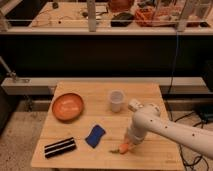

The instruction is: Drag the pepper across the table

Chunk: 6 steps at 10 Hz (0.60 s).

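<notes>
The pepper (121,148) is a small orange tapered vegetable with a dark green tip. It lies on the light wooden table (150,97) near the front edge, right of the blue sponge (95,135). My gripper (127,143) points down at the end of the white arm and sits right on the pepper's right end. The arm hides the fingers.
A round orange bowl (68,106) stands at the left. A clear plastic cup (116,100) stands behind the arm. A black striped block (60,147) lies at the front left. The table's front edge is just below the pepper.
</notes>
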### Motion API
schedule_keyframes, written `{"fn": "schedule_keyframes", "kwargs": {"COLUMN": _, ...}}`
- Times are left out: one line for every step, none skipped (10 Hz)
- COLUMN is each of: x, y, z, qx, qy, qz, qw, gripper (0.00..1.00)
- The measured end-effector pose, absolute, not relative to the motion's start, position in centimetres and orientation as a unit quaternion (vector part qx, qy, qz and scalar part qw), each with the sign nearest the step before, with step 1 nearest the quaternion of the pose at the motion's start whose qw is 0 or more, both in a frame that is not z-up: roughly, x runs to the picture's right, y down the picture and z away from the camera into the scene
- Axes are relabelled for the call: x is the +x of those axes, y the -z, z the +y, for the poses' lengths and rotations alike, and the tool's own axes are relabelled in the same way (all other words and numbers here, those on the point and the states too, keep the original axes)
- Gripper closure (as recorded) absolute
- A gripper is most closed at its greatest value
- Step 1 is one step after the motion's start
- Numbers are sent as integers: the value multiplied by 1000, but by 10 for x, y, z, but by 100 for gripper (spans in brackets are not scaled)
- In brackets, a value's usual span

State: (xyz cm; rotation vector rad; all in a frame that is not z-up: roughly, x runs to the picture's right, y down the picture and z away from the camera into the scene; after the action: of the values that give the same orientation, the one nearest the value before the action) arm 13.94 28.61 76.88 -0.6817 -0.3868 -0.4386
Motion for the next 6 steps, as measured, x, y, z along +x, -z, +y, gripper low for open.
{"fn": "schedule_keyframes", "kwargs": {"x": 145, "y": -770, "z": 285, "qx": -327, "qy": 205, "qz": -187, "qw": 903, "gripper": 100}}
{"fn": "schedule_keyframes", "kwargs": {"x": 149, "y": -772, "z": 282, "qx": -324, "qy": 199, "qz": -188, "qw": 906, "gripper": 100}}
{"fn": "schedule_keyframes", "kwargs": {"x": 154, "y": -773, "z": 280, "qx": -321, "qy": 194, "qz": -188, "qw": 908, "gripper": 100}}
{"fn": "schedule_keyframes", "kwargs": {"x": 160, "y": -773, "z": 277, "qx": -320, "qy": 188, "qz": -187, "qw": 910, "gripper": 100}}
{"fn": "schedule_keyframes", "kwargs": {"x": 167, "y": -775, "z": 273, "qx": -315, "qy": 181, "qz": -189, "qw": 912, "gripper": 100}}
{"fn": "schedule_keyframes", "kwargs": {"x": 178, "y": -775, "z": 273, "qx": -315, "qy": 172, "qz": -188, "qw": 914, "gripper": 100}}
